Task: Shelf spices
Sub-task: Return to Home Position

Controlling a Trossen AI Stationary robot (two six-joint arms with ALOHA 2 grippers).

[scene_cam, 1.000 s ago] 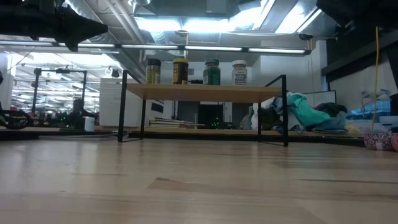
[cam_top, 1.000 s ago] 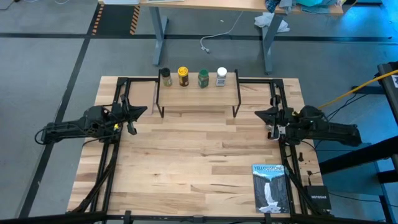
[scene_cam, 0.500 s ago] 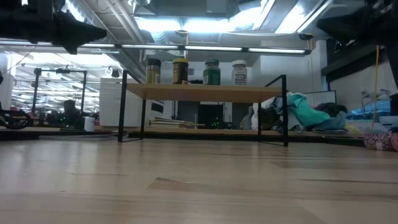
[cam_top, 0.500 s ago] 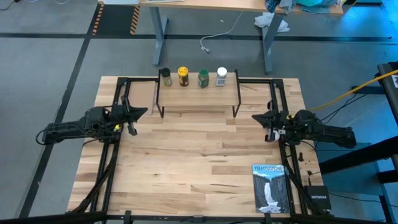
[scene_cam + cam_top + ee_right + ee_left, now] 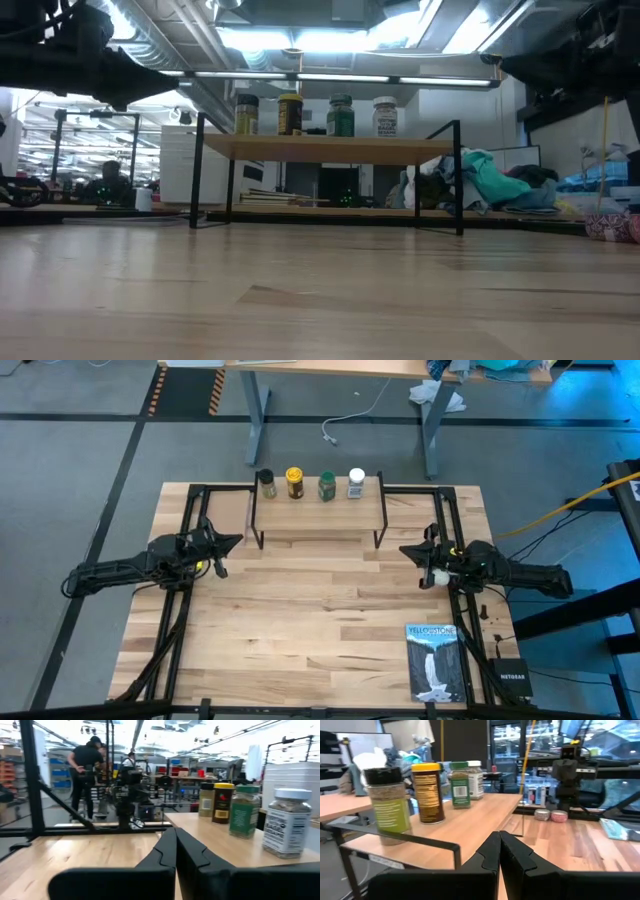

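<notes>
Four spice jars stand upright in a row along the far edge of the shelf (image 5: 318, 510): dark-lidded jar (image 5: 267, 483), amber yellow-lidded jar (image 5: 294, 482), green jar (image 5: 327, 486), clear white-lidded jar (image 5: 356, 483). The same row shows as dark-lidded jar (image 5: 387, 805), yellow-lidded jar (image 5: 427, 792), green jar and white-lidded jar (image 5: 286, 822). My left gripper (image 5: 232, 541) is shut, level, left of the shelf's near left leg. My right gripper (image 5: 405, 550) is shut, level, right of the shelf's near right leg. Neither touches anything.
A blue-and-white book (image 5: 435, 660) lies flat near the table's near right corner. The butcher-block tabletop (image 5: 320, 610) stretches between the arms. Black frame rails (image 5: 190, 520) run along both table sides. People stand in the room beyond.
My right gripper has moved toward the table's left, nearer the shelf's right leg. My left arm has come down a little. The jars have stayed in place on the shelf.
</notes>
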